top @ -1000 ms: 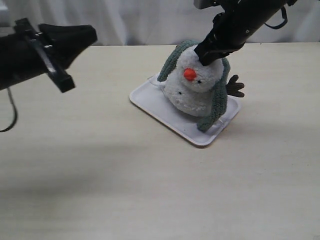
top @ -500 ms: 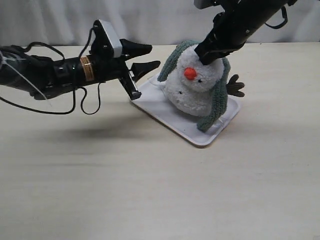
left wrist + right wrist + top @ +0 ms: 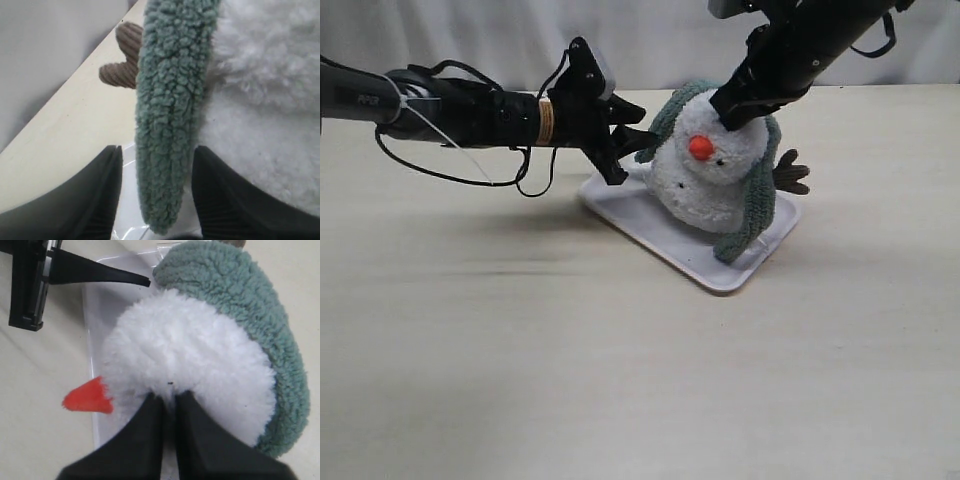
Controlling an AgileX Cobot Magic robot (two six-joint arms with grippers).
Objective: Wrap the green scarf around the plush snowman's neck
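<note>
The plush snowman [image 3: 705,190] sits on a white tray [image 3: 650,225], leaning a little. The green scarf [image 3: 752,205] lies over the back of its head, one end hanging down each side. My right gripper [image 3: 733,112] comes down from above and is shut on the fluff at the top of the head [image 3: 200,355], fingertips pinched together at the right gripper [image 3: 169,396]. My left gripper [image 3: 638,135] reaches in from the left and stands open. The scarf's hanging end [image 3: 167,125] is between its fingers [image 3: 107,180], with gaps on both sides. The neck crease is hidden.
The tray's rim [image 3: 92,330] lies under the snowman on a pale tabletop [image 3: 520,340]. One brown twig arm [image 3: 790,172] sticks out at the right; the other brown arm [image 3: 122,67] shows behind the scarf end. A grey curtain [image 3: 570,40] hangs behind.
The left arm swung in from the far left to the snowman, and its open fingers now straddle the scarf's hanging end. The right gripper and snowman stayed put.
</note>
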